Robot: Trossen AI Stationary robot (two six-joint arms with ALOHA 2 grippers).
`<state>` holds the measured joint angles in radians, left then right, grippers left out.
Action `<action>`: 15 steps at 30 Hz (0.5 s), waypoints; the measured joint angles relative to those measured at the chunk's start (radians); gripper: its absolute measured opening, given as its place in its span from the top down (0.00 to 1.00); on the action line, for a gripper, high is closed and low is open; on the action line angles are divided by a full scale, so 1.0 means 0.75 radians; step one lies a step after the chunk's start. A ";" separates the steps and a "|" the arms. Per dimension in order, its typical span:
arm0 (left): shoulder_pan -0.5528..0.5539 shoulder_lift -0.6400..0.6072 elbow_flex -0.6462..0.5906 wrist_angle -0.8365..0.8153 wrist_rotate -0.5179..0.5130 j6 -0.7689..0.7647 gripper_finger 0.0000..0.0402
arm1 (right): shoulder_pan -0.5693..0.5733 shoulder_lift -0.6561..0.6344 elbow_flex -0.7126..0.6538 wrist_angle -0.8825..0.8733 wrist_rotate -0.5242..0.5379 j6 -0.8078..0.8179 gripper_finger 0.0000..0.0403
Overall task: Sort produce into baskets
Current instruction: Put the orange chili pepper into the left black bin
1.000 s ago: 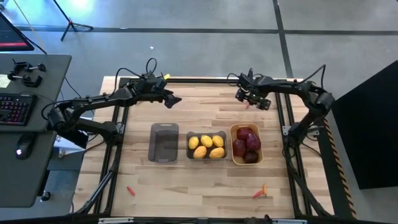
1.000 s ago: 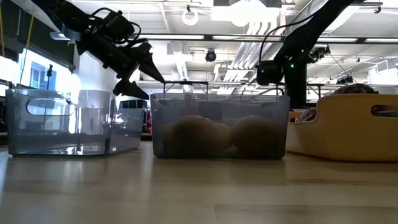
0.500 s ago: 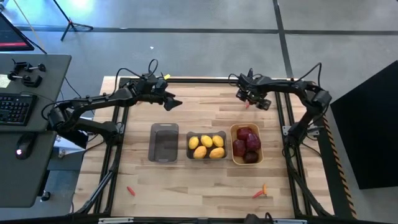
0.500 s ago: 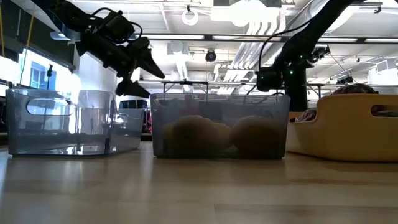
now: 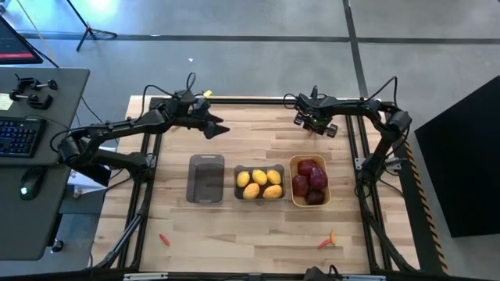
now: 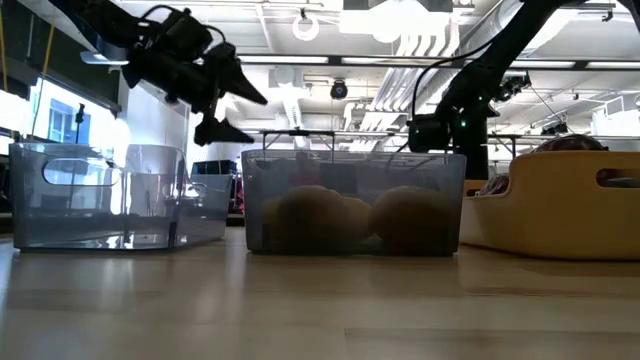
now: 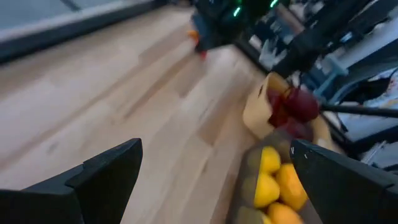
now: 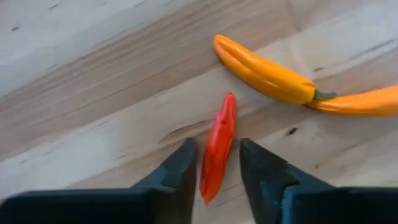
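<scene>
Right claw (image 8: 217,180) has dropped over our red pepper (image 8: 217,146), fingers narrowly open astride it; left claw (image 5: 221,126) hangs wide. Grasp looks imminent.

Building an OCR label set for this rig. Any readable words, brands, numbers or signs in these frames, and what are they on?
None can be read.
Black keyboard on the grey side desk: keys too small to read.
Two smoky grey translucent plastic bins and the orange-yellow bin: no labels show.
Red pepper piece between the right gripper's open fingers: no marking.
Left gripper, over the table's far side: no lettering visible.
</scene>
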<state>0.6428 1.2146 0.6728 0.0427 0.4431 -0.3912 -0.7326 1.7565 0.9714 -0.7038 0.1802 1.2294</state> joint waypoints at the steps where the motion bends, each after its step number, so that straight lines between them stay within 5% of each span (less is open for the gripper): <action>1: 0.009 -0.014 0.000 0.015 0.000 0.000 0.02 | 0.000 0.000 -0.001 0.006 -0.001 -0.024 0.78; 7: 0.099 -0.173 0.001 0.102 -0.004 -0.001 0.02 | 0.040 -0.046 -0.011 0.148 -0.027 -0.250 0.98; 15: 0.204 -0.366 0.001 0.212 -0.011 -0.119 0.02 | 0.274 -0.109 -0.008 0.848 -0.229 -0.358 0.97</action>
<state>0.7958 0.9398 0.6739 0.2018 0.4348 -0.4804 -0.5272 1.6750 0.9655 -0.0681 0.0088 0.9610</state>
